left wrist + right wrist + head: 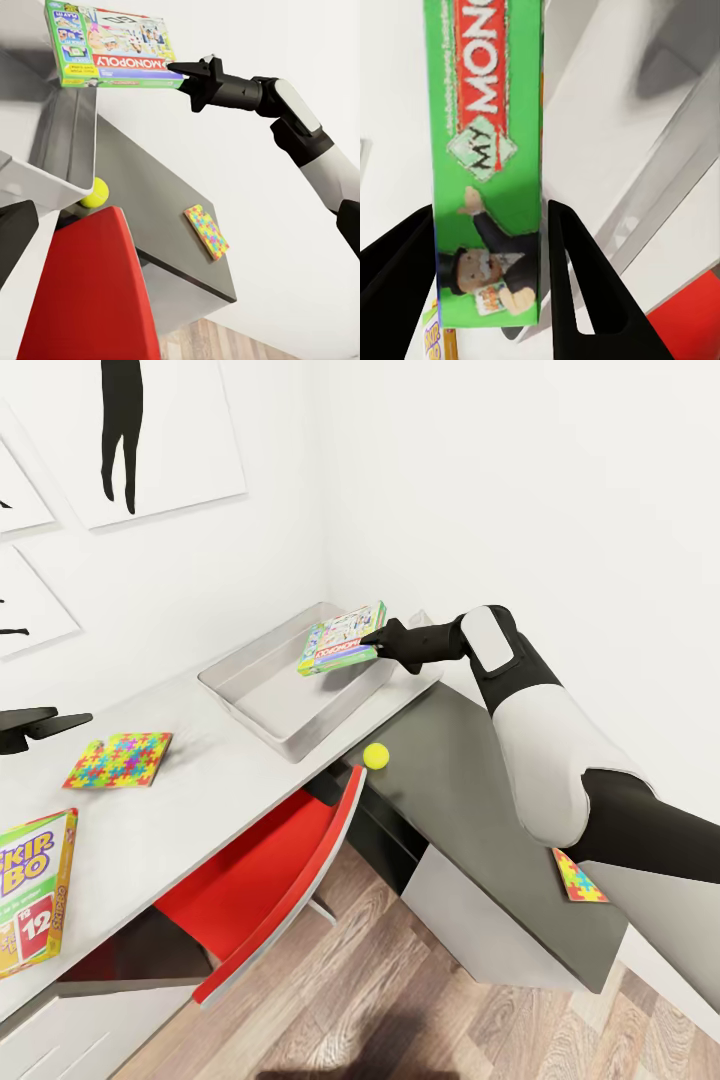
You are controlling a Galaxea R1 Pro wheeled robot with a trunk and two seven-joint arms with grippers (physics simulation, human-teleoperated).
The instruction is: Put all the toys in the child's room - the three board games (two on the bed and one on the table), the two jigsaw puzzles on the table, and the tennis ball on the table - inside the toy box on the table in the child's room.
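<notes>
My right gripper (378,644) is shut on a green Monopoly board game (343,638), held tilted over the far corner of the grey toy box (262,705). In the right wrist view the game (487,142) sits between both black fingers (577,285), with the toy box (615,142) below. A yellow tennis ball (376,756) lies just off the box's near corner. One jigsaw puzzle (118,760) lies on the light table, and another (579,878) on the dark desk. A Skip-Bo game (35,890) lies at the left edge. My left gripper (35,724) hovers open and empty at the far left.
A red chair (270,870) is tucked under the table below the tennis ball. The dark desk (470,800) meets the light table (200,800) at the corner by the white walls. Wood floor (400,1000) lies in front.
</notes>
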